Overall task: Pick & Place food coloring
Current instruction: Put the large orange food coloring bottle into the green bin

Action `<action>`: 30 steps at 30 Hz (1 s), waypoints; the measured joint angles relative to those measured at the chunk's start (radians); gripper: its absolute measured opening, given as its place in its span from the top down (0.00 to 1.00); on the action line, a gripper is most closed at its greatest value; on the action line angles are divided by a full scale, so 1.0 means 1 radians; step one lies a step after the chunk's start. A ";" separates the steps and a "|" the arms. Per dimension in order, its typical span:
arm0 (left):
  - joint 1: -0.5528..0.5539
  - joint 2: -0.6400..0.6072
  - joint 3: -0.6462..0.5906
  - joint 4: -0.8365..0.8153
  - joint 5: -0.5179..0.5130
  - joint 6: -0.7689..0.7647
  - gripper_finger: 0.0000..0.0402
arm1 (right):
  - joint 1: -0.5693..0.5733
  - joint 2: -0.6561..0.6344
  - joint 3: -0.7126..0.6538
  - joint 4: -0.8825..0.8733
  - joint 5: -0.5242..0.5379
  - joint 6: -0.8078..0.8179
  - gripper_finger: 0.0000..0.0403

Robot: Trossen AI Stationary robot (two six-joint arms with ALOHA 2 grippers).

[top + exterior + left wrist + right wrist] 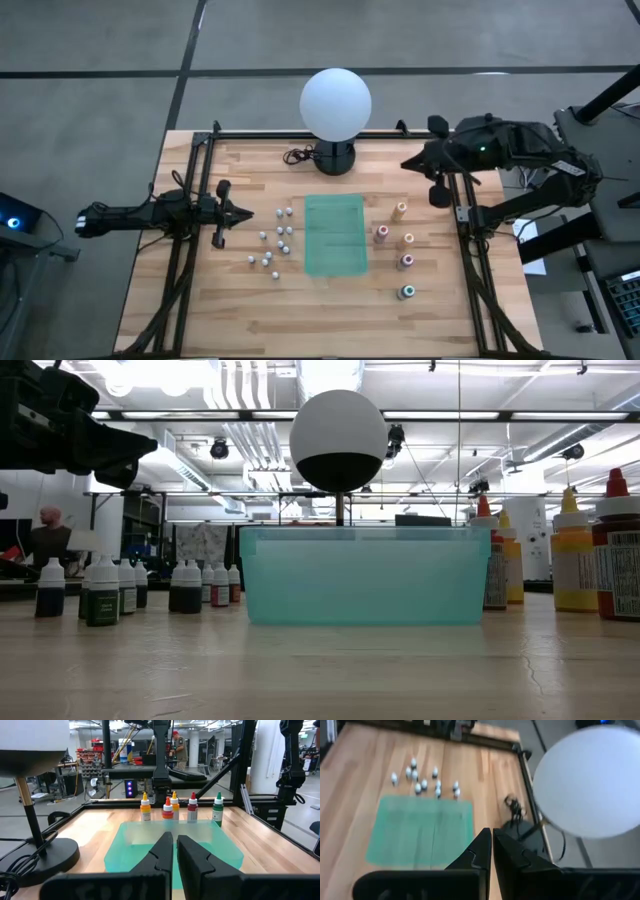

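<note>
The left hand hovers closed and empty over the counter's left side, pointing at the small whitish bottles clustered just left of the green tray. Five coloured-top bottles stand in a loose row right of the tray. The right hand, also closed and empty, hangs high over the far right edge, near the globe lamp.

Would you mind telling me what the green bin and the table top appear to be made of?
Green bin: probably translucent plastic with a frosted finish; light glows through its walls. Table top: wood, pale and matte, showing plank seams and grain.
</note>
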 joint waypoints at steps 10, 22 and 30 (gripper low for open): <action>0.000 0.000 0.000 0.000 0.000 0.000 1.00 | 0.000 0.058 -0.003 -0.172 0.000 0.003 0.98; 0.000 0.000 0.000 0.000 0.000 0.000 1.00 | 0.000 0.146 -0.003 -0.188 0.002 0.037 0.98; 0.000 0.000 0.000 0.000 0.000 0.000 1.00 | 0.000 0.178 -0.003 -0.203 0.004 0.094 0.98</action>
